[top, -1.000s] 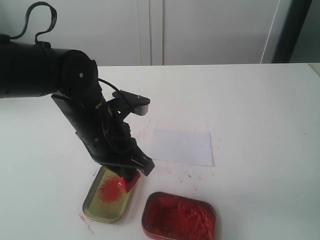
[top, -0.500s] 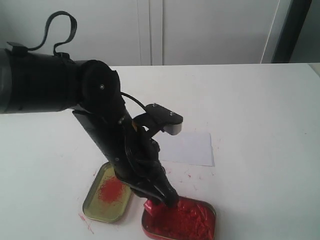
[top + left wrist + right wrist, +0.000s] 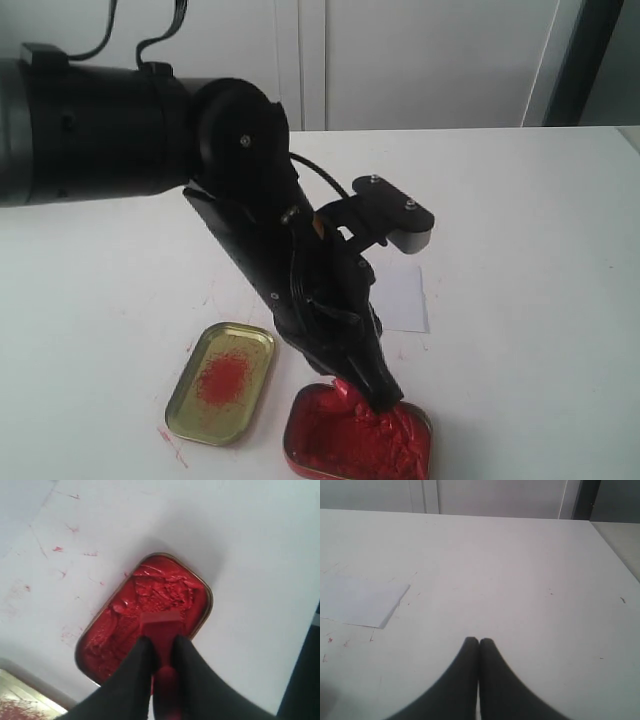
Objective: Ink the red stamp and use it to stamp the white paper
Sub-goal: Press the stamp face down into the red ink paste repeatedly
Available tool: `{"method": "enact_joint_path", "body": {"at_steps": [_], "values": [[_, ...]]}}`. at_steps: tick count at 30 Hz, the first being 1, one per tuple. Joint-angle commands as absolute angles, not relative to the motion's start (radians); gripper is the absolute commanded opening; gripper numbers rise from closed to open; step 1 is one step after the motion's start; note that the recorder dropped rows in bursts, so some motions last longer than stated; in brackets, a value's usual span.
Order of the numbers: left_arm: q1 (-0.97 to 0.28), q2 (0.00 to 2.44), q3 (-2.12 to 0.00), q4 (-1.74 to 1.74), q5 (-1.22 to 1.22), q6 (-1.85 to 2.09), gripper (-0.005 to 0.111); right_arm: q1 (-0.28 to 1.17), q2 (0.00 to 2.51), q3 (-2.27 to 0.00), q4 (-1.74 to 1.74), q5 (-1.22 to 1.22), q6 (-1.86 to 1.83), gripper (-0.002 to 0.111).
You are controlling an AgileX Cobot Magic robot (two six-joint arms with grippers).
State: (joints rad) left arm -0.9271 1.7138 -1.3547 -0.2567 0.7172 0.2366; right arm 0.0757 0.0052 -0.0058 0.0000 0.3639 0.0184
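My left gripper (image 3: 162,641) is shut on the red stamp (image 3: 163,625), gripping its narrow handle with the square base pointing down. The stamp hangs over the tin of red paste (image 3: 125,630); in the exterior view the left gripper (image 3: 375,390) and the stamp (image 3: 342,388) sit at the top edge of that tin (image 3: 357,443). Whether the base touches the paste I cannot tell. The white paper (image 3: 405,298) lies behind the arm, mostly hidden by it, and shows in the right wrist view as a pale sheet (image 3: 357,600). My right gripper (image 3: 479,641) is shut, holding nothing, above bare table.
A gold tin (image 3: 222,382) with a red smear lies to the left of the paste tin. Red ink specks (image 3: 65,550) mark the table around the tins. The left arm (image 3: 280,250) leans across the middle of the scene.
The left arm has carried the red stamp rightward from the gold tin to the paste tin. The right gripper shows no change.
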Motion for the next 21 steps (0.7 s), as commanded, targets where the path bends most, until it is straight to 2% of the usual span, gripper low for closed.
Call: {"method": "enact_joint_path", "body": {"at_steps": [1,7,12,21], "values": [[-0.933,1.702,-1.386,-0.196,0.78,0.243,0.0,0.069,0.0,0.0,0.0,0.349,0.023,0.0],[-0.937,1.731,-1.388,-0.17,0.83,0.35,0.0,0.069,0.0,0.0,0.0,0.349,0.023,0.0],[-0.987,1.753,-1.388,-0.132,0.82,0.479,0.0,0.069,0.0,0.0,0.0,0.349,0.023,0.0],[-1.044,1.806,-1.388,-0.036,0.793,0.479,0.0,0.069,0.0,0.0,0.0,0.349,0.023,0.0]]}}
